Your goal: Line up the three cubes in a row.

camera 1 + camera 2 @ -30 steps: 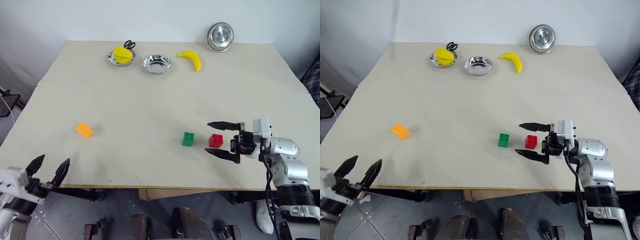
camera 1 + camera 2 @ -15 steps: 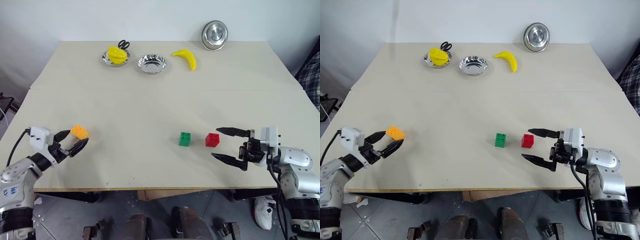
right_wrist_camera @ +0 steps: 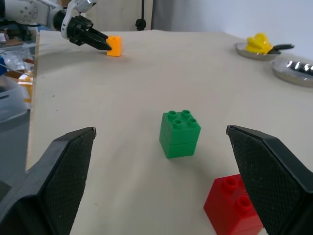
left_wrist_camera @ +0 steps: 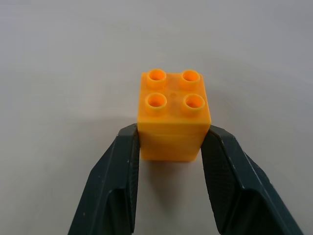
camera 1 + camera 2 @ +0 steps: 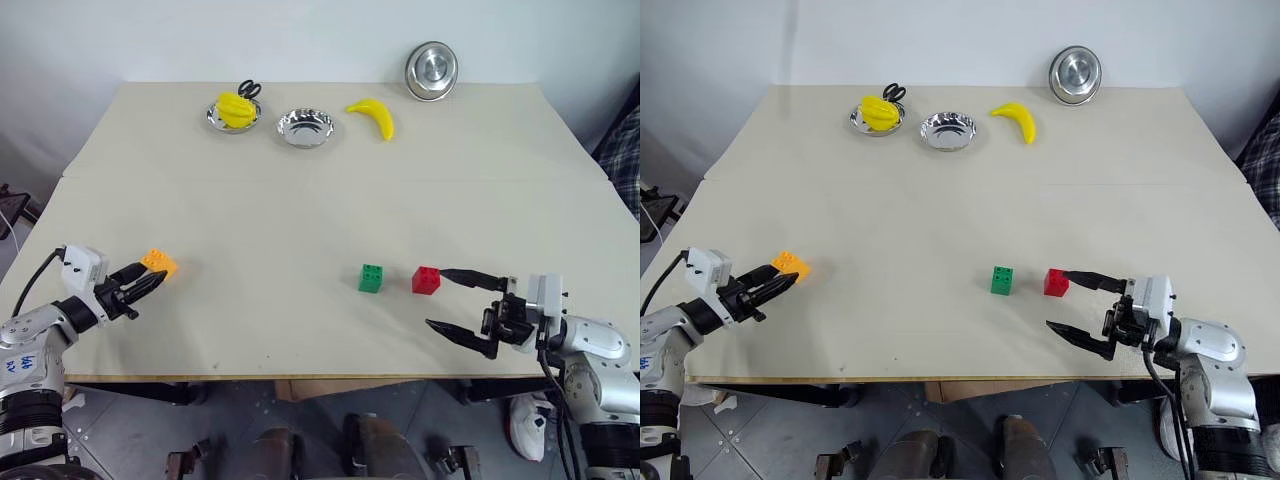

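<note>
Three small studded blocks, all studs-up on the counter [image 5: 300,200]. Orange cube [image 4: 173,117] far off to the left, pinched at its near sides between the left gripper [image 4: 169,147] fingers. Green cube [image 5: 371,278] and red cube [image 5: 426,280] side by side toward the right, slightly apart.

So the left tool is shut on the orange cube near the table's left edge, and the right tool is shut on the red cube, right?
Not quite. The left tool is shut on the orange cube, but the right tool is open; the red cube sits free just past the tip of one finger, as the right wrist view shows.
</note>
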`<act>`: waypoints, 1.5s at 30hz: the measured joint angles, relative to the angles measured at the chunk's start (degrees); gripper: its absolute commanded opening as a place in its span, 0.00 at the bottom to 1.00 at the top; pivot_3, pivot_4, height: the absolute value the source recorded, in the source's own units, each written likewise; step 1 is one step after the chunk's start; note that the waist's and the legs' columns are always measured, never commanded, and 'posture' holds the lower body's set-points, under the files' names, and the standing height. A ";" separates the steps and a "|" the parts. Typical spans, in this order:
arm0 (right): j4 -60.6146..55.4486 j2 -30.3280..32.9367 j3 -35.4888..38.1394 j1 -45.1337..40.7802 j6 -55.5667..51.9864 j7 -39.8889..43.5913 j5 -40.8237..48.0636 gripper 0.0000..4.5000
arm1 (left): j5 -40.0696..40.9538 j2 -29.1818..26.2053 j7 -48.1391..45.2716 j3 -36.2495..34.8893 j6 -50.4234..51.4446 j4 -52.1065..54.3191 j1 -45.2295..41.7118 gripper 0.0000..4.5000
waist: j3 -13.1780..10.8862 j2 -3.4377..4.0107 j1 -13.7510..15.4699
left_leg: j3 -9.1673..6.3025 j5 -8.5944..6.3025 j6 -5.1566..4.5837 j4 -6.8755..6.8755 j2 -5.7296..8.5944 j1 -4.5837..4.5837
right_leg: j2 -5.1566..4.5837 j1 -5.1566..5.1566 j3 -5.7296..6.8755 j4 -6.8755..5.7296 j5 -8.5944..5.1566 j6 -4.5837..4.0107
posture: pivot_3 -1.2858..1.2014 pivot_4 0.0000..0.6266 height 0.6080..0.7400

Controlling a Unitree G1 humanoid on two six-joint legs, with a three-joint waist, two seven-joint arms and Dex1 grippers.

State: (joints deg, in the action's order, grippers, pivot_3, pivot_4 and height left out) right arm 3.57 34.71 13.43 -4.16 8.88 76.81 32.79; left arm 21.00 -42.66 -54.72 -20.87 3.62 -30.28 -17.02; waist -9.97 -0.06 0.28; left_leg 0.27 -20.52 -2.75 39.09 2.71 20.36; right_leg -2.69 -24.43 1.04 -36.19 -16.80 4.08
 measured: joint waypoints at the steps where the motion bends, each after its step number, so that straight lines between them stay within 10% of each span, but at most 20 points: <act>1: 0.24 -0.09 0.24 0.91 0.21 0.17 0.14 1.00 | 0.04 0.05 -0.80 0.57 -0.28 0.19 -1.01 0.33 | 0.01 -0.02 0.30 | -0.01 0.00 0.00 0.00 0.00 0.00 | 0.00 0.00 0.01 0.00 0.00 0.00 | 0.52 0.24 1.00; 11: -1.54 -0.91 6.45 10.95 1.81 -0.13 2.86 1.00 | -3.61 5.96 -17.72 20.20 -3.21 6.44 -17.36 0.33 | 0.02 -0.02 1.18 | 0.03 0.01 -0.01 0.07 0.03 0.03 | 0.02 0.01 0.00 0.00 0.03 0.05 | 0.52 0.24 1.00; 19: -1.36 -0.43 12.21 15.96 3.01 -0.22 3.79 1.00 | -11.62 17.04 -23.73 28.82 -13.38 -18.23 -34.11 0.33 | 0.00 -0.04 1.18 | 0.16 0.07 0.03 0.15 0.03 0.00 | 0.10 -0.04 -0.11 -0.20 0.03 0.05 | 0.52 0.24 1.00; 43: -7.10 1.23 13.80 17.56 -1.88 -2.10 6.16 1.00 | -21.01 24.12 -23.46 30.52 -24.14 -38.19 -43.32 0.33 | -0.01 -0.10 1.19 | 0.16 0.09 0.02 0.19 0.03 -0.02 | 0.08 -0.08 -0.19 -0.34 0.03 0.06 | 0.52 0.24 1.00; 45: -6.84 1.23 13.69 17.42 -1.91 -2.05 6.09 1.00 | -21.27 24.06 -23.64 30.33 -23.08 -38.38 -43.32 0.55 | -0.01 -0.10 1.17 | 0.18 0.09 0.03 0.19 0.03 -0.02 | 0.08 -0.08 -0.19 -0.35 0.03 0.06 | 0.52 0.24 1.00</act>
State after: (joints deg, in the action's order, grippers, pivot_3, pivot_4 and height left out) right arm -3.27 35.94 27.12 13.26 6.97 74.76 38.88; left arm -0.27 -18.59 -78.36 9.46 -19.46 -68.66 -60.34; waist -9.98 -0.16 1.45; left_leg 0.45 -20.43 -2.73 39.28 2.74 20.34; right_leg -2.61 -24.51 0.85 -36.54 -16.77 4.14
